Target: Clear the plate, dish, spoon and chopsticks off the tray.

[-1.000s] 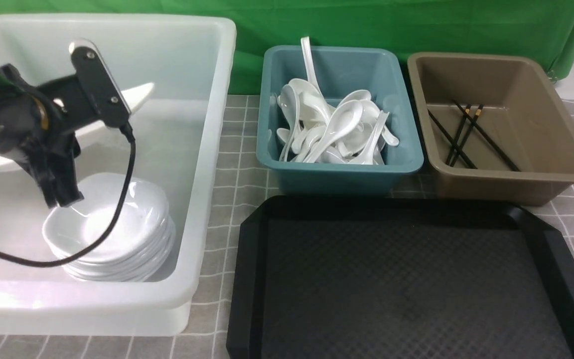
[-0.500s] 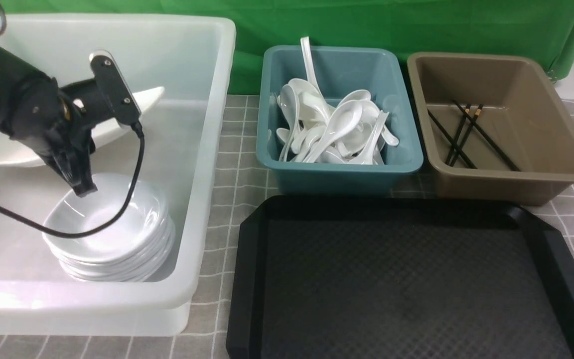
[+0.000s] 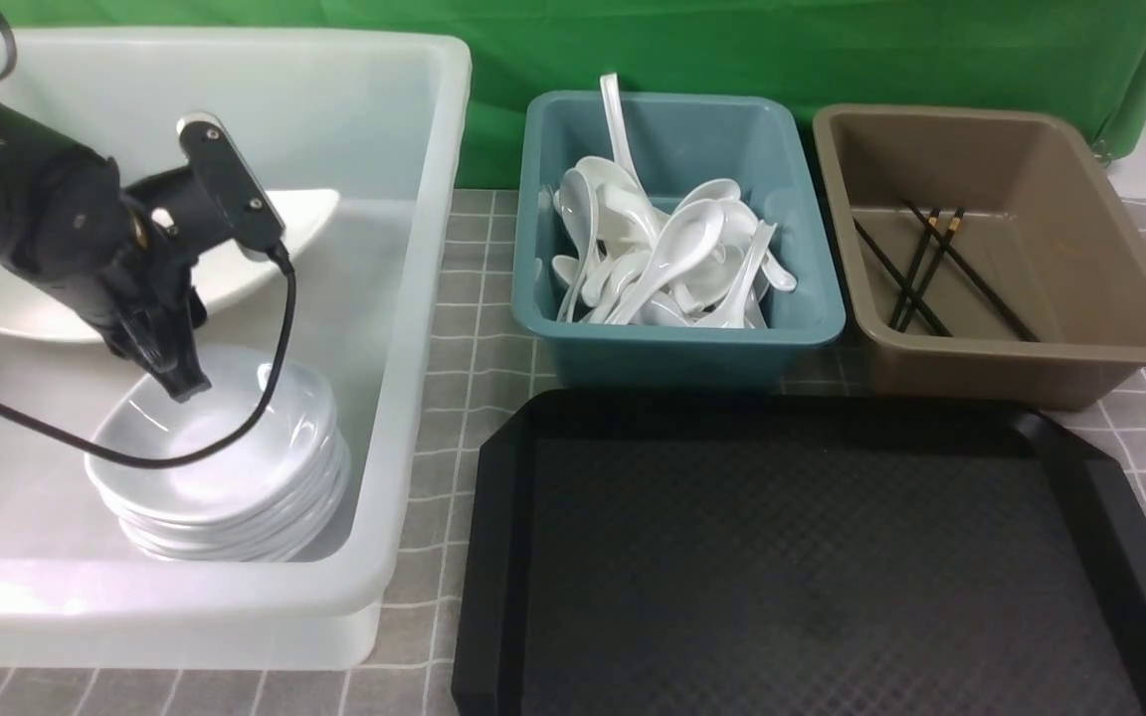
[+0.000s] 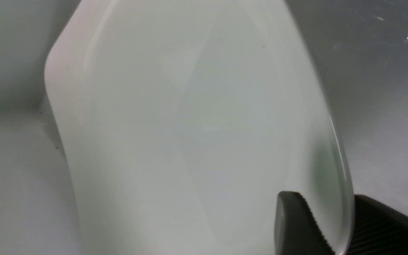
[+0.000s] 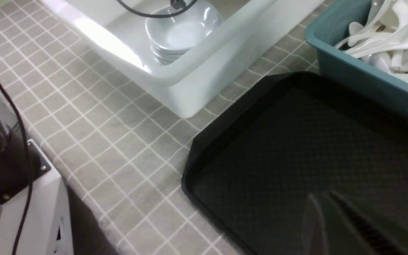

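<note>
Left gripper (image 3: 170, 373): inside the white tub (image 3: 424, 298), just above the stack of small white dishes (image 3: 225, 467); its jaws stand on either side of the plate's rim, and whether they still pinch it I cannot tell.
Plate (image 4: 190, 127): in the white tub, toward its far-left corner, tilted, its right edge raised beside the gripper.
Right gripper (image 5: 335, 219): above the tray's near part, jaws together, nothing between them.
Tray (image 3: 822, 567): at the table's near edge, in front of the teal and brown bins, its textured floor bare.
Spoons (image 3: 663, 264): heaped in the teal bin (image 3: 682, 343); one handle juts above the bin's far rim.
Chopsticks (image 3: 931, 268): crossed on the floor of the brown bin (image 3: 1011, 368).
Tablecloth (image 3: 464, 328): grey, checked with white lines, under all the containers.
</note>
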{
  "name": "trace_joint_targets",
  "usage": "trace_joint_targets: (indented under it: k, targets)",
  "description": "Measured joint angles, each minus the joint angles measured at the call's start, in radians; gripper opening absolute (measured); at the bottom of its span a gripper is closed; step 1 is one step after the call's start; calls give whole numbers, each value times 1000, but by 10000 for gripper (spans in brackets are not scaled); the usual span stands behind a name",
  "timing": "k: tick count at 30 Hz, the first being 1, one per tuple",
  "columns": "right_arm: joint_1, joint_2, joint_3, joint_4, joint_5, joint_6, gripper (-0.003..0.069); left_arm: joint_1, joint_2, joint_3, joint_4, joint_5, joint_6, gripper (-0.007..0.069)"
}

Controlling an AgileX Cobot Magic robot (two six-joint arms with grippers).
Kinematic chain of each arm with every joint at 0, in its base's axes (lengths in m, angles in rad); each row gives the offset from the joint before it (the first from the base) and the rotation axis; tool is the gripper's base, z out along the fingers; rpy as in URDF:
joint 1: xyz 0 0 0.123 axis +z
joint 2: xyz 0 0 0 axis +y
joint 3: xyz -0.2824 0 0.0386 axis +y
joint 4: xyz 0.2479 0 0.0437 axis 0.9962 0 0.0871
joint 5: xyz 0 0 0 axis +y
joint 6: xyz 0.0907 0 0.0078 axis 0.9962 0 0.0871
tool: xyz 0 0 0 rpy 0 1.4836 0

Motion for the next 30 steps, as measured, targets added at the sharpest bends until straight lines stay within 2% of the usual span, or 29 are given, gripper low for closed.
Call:
trace_joint_targets:
  k: [3, 6, 14, 18, 19, 23, 27, 30]
  targets:
    - [0, 0, 0, 19, 2, -14, 20, 0, 0, 0, -23, 3, 0, 298]
    - [0, 0, 0, 37, 3, -17, 20, 0, 0, 0, -38, 2, 0, 332]
    - [0, 0, 0, 51, 3, -17, 22, 0, -21, -5, -58, 9, 0, 347]
    - [0, 0, 0, 51, 3, -28, 26, -8, -127, -5, -118, 1, 0, 347]
    - [0, 0, 0, 51, 3, -33, 27, -14, -178, -5, -165, -9, 0, 344]
    - [0, 0, 0, 50, 3, -38, 32, -41, -381, 0, -390, -22, 0, 253]
    - [0, 0, 0, 38, 3, -41, 37, -72, -663, 92, -677, -60, 23, 56]
    - [0, 0, 0, 26, 3, -41, 37, -84, -798, 167, -782, -84, 63, 19]
